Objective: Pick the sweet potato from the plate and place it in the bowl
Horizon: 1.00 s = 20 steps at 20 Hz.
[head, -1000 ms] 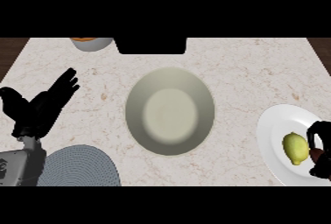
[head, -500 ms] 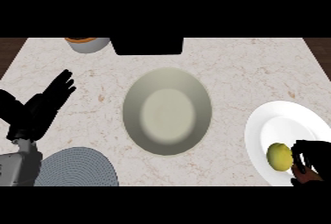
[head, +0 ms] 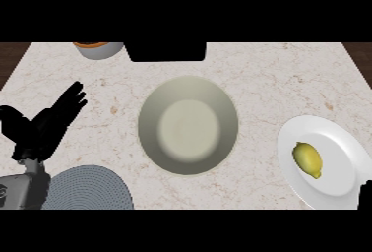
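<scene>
A yellow, lemon-shaped item [head: 307, 158], the only food on the white plate [head: 341, 147], lies left of the plate's middle at the right of the head view. Nothing touches it. The grey-green bowl [head: 187, 124] stands in the middle of the counter with nothing inside. My left hand [head: 44, 128] rests open at the left edge, fingers up, well away from the bowl. Of my right hand [head: 365, 194] only a black sliver shows at the lower right corner, just beside the plate.
A grey ribbed round mat [head: 91, 189] lies at the lower left beside my left forearm. A grey cup with orange contents [head: 98, 49] and a black box [head: 166, 51] stand along the counter's far edge.
My right hand, which was beside the yellow item on the plate, has drawn back down and to the right, almost out of view. The item stays on the plate. The left hand has not moved.
</scene>
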Tool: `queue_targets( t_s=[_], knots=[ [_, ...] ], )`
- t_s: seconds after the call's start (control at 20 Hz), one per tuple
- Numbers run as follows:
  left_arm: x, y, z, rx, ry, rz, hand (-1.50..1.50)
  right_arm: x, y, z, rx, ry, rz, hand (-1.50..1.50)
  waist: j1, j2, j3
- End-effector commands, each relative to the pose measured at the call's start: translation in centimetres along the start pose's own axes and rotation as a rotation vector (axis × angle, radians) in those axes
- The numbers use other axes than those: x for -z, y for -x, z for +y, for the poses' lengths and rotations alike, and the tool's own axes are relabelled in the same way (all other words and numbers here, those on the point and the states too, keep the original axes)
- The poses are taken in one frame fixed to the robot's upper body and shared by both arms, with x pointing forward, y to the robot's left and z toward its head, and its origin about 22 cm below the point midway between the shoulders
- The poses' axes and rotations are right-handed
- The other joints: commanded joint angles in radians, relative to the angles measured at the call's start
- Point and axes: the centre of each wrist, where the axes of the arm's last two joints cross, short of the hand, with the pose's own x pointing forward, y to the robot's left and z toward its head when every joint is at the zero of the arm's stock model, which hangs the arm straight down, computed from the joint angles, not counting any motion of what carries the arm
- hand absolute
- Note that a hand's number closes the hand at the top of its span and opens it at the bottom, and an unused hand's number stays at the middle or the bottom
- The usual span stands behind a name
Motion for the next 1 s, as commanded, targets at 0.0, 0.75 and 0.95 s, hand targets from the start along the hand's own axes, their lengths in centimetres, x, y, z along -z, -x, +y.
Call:
queue_targets(
  t_s=[0.0, 0.75, 0.95],
  knots=[
    [0.1, 0.9, -0.2, 0.000, 0.010, 0.010, 0.00, -3.6, -2.8, -3.0, -0.054, 0.043, -0.024, 1.50, 0.005, 0.002, 0.000],
    [0.2, -0.4, 0.1, 0.019, 0.021, 0.008, 0.00, -2.0, -7.1, -6.4, 0.059, 0.171, -0.180, 1.50, 0.010, -0.006, -0.006],
    [0.8, -1.0, -0.4, 0.006, 0.009, 0.003, 0.00, -0.3, -9.5, -6.4, 0.136, 0.178, -0.185, 1.50, 0.016, -0.005, -0.005]
  ],
)
